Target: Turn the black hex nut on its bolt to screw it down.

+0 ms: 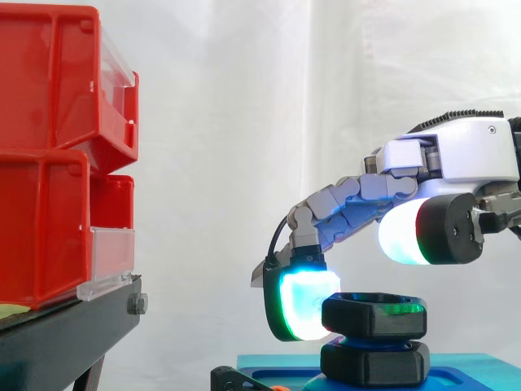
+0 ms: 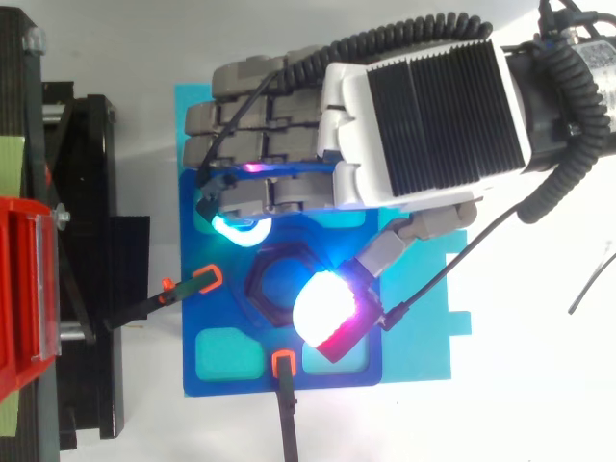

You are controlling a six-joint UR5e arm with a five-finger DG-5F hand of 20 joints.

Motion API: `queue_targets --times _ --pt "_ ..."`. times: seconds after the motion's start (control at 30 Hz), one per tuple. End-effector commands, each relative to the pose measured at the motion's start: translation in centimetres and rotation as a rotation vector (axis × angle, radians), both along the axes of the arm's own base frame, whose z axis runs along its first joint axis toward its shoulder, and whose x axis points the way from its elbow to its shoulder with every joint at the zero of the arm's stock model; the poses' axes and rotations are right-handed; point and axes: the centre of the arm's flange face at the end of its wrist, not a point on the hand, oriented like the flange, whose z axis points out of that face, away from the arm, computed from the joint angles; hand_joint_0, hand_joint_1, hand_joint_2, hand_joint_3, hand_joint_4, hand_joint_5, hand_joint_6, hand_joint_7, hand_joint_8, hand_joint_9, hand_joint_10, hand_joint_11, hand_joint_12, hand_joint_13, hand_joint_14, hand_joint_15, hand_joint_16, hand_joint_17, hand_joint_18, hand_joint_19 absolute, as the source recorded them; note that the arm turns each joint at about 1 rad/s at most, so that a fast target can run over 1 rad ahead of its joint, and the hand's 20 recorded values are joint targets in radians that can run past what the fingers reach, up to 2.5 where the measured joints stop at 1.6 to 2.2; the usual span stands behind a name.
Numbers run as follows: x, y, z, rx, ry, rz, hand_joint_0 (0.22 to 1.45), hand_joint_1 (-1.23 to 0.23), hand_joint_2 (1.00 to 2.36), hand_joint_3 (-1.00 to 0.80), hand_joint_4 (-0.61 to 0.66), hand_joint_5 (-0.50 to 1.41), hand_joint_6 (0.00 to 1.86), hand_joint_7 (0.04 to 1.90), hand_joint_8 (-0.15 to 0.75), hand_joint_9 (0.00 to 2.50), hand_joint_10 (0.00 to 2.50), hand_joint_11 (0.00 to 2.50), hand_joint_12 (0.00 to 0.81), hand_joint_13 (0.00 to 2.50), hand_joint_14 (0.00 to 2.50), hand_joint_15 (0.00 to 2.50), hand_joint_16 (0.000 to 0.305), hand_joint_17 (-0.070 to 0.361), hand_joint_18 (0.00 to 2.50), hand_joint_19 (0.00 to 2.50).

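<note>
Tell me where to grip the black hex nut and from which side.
Grip the upper black hex nut by two opposite side flats, coming from above. It lies level, its flats facing sideways, with a second black hex piece close beneath; the hand hangs above it.

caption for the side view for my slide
Robot hand, glowing fingertip at the side of the black hex nut, thumb pad above it; red bins at left

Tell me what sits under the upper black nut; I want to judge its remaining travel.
Directly under the nut sits a second black hex piece, resting on the blue base. The bolt shaft running through them is covered, so its thread cannot be seen.
</note>
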Motion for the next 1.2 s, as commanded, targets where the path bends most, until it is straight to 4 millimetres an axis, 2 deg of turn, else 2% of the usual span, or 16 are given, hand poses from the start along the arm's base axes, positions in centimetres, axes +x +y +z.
queue_targets --times 0.0,0.33,0.57,1.17 --pt "0.1 -0.1 0.1 0.0 -0.011 0.005 0.5 -0.18 1.0 -0.5 0.29 -0.09 0.54 1.19 0.297 0.46 0.0 0.13 0.367 0.49 0.0 0.09 0.052 0.117 0.42 0.19" --pt "1.0 1.3 0.9 0.0 -0.079 0.02 0.5 -0.18 1.0 -0.5 0.3 -0.09 0.5 1.22 0.295 0.46 0.0 0.13 0.368 0.49 0.0 0.08 0.052 0.117 0.42 0.2" --pt "1.9 3.0 1.4 0.002 -0.142 0.031 0.5 -0.18 1.0 -0.5 0.31 -0.09 0.5 1.21 0.296 0.46 0.0 0.13 0.369 0.49 0.0 0.08 0.052 0.117 0.42 0.2" --pt "2.0 7.1 0.9 0.005 -0.086 -0.006 0.5 -0.19 1.0 -0.5 0.3 -0.09 0.5 1.22 0.298 0.46 0.0 0.14 0.369 0.5 0.0 0.08 0.052 0.116 0.43 0.2"
